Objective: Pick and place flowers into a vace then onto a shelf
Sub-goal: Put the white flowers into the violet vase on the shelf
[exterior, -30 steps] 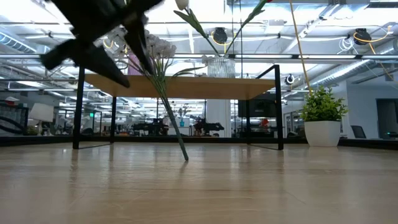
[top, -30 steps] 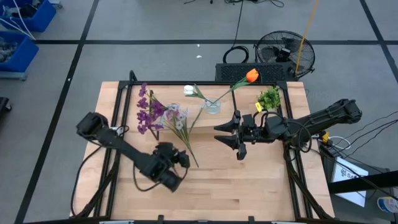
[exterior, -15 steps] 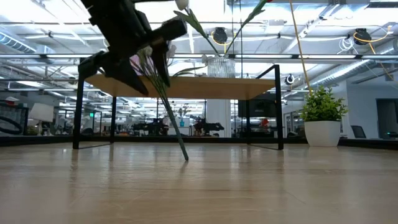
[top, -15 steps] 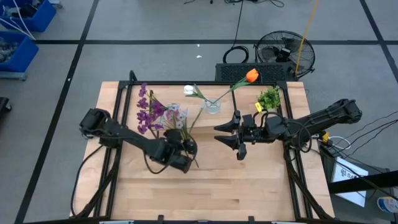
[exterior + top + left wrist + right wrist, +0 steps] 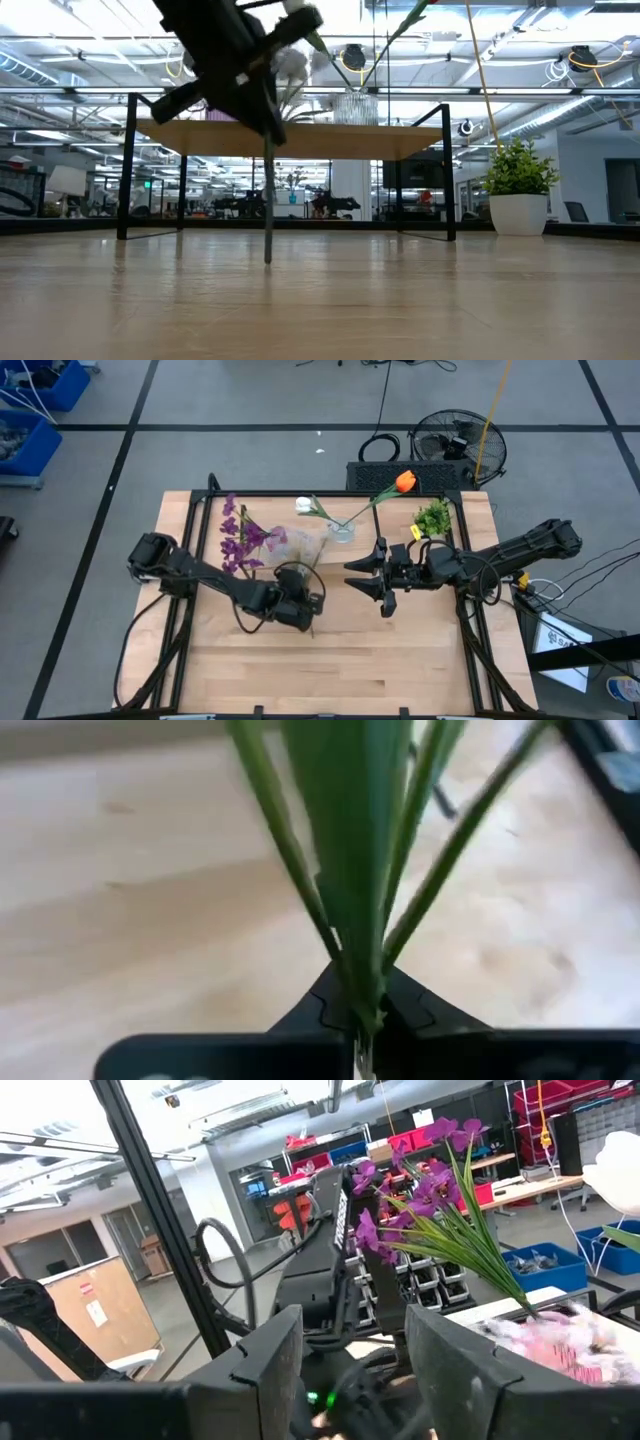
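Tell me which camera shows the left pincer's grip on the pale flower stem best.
The left wrist view: the left pincer is shut on the green stem, seen close. The high view hides the contact under the arm; the low view shows the stem hanging near vertical; the right wrist view shows no contact.

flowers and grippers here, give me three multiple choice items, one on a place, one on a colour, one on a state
1. Where is the glass vase?
A. on the shelf
B. on the floor
C. in the right gripper

2. What colour is the tulip in the vase?
A. blue
B. orange
C. black

3. What is the left gripper doing?
A. open over bare wood
B. gripping the potted plant
C. shut on green stems

Answers: 1 A, the low view shows it on the plank. 2 B, the high view shows orange. 3 C, the left wrist view shows stems pinched between the fingers.
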Motion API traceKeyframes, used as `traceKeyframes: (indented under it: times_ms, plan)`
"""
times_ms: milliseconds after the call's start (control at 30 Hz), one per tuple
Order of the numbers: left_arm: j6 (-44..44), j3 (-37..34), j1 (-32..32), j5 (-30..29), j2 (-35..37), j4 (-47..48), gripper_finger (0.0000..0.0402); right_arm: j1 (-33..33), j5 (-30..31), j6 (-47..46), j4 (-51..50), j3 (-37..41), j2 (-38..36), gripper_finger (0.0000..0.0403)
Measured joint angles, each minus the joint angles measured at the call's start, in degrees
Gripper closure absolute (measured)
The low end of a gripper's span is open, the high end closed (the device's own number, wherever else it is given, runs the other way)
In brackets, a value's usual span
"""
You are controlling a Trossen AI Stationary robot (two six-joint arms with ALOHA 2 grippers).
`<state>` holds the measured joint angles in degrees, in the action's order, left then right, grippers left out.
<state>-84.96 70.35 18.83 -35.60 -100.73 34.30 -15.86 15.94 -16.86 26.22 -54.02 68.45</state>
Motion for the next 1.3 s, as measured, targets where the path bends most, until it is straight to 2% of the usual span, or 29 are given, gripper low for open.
traceKeyframes:
  times_ms: [267, 500, 833, 1200, 1300]
  plan:
    - [9.2, 0.2, 5.2, -0.6, 3.1, -11.6, 0.0394, 0.0, 0.0, 0.0, -1.6, 0.0, 0.0, 0.0232]
    - [22.7, 5.9, 10.6, -9.7, 9.8, -11.0, 0.0396, 0.0, 0.2, -0.3, -2.2, 0.0, 0.0, 0.0232]
    - [56.2, 20.0, 11.3, -20.1, 17.9, -10.6, 0.0397, -1.2, 0.2, -0.4, -1.6, 0.0, 0.0, 0.0232]
    - [92.7, 33.4, 5.7, -20.5, 26.5, -10.2, 0.0397, -2.6, 0.2, -0.4, -2.5, 0.0, 0.0, 0.0232]
    - [98.6, 35.2, 3.0, -23.1, 29.7, -10.2, 0.0398, -2.6, 0.2, -0.4, -2.5, 0.0, 0.0, 0.0232]
